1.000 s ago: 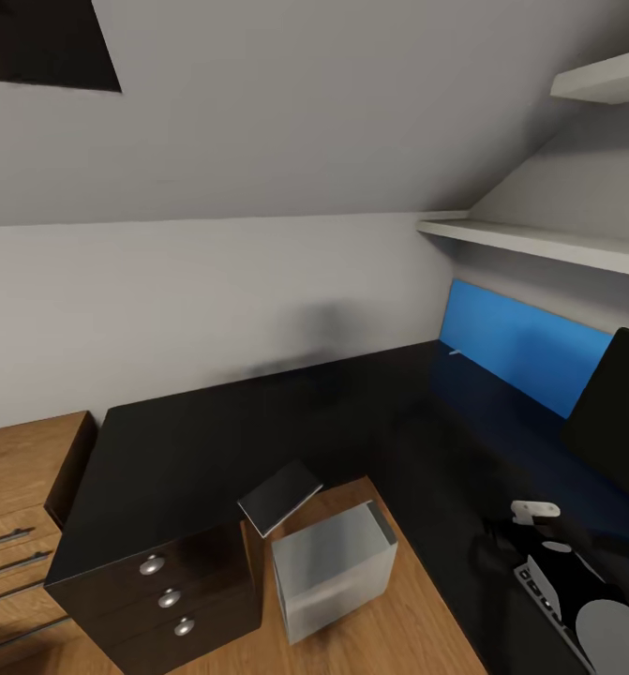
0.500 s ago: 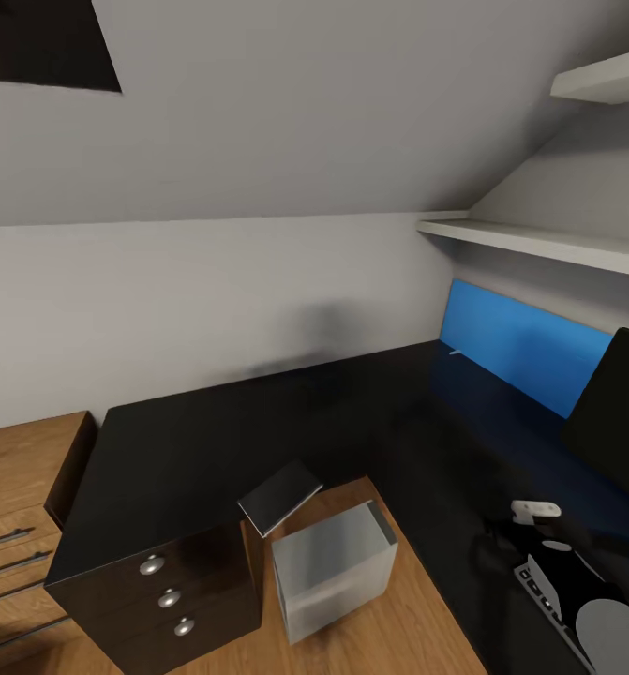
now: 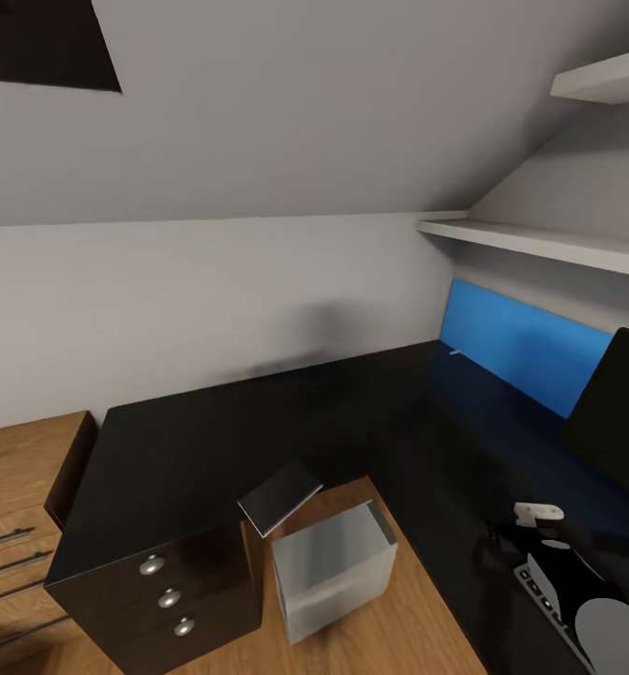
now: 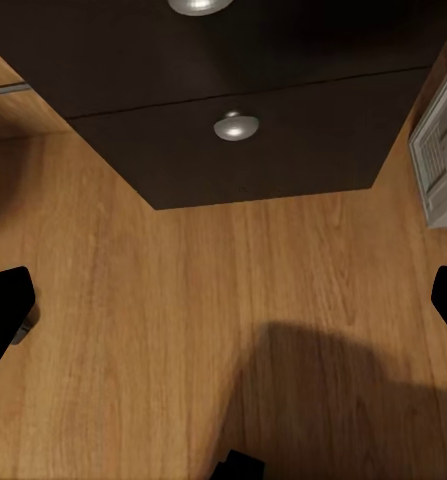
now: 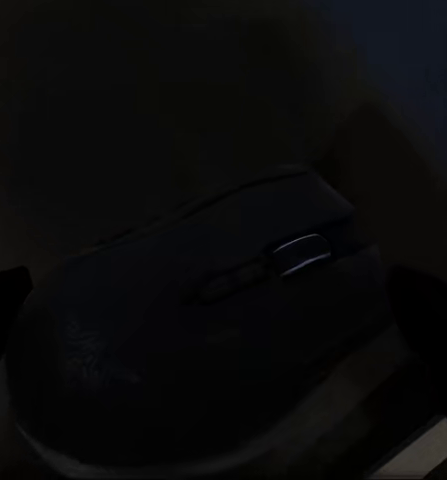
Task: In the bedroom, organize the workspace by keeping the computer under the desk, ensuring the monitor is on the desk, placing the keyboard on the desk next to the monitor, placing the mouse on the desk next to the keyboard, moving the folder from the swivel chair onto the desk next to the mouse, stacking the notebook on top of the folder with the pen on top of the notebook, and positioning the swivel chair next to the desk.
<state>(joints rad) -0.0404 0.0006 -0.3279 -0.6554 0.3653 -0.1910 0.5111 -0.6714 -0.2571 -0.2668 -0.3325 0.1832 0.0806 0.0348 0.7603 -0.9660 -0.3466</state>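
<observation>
I am looking across the attic bedroom, left to right. At far left the oak wooden dresser [image 3: 14, 506] is sitting beside the black three-drawer cabinet [image 3: 169, 586]; my left gripper [image 4: 223, 320], fingers apart and empty, is hanging over the wood floor [image 4: 183, 330] before it. The light grey tower computer [image 3: 333, 567] is standing at the L-shaped black-topped desk [image 3: 258, 422]. At near right my right gripper [image 5: 218, 330] is straddling the dark rounded mouse [image 5: 203, 350]; whether it is gripping, I cannot tell. I judge mouse placement is in hand; next, settle it by the silver-grey keyboard [image 3: 537, 587].
</observation>
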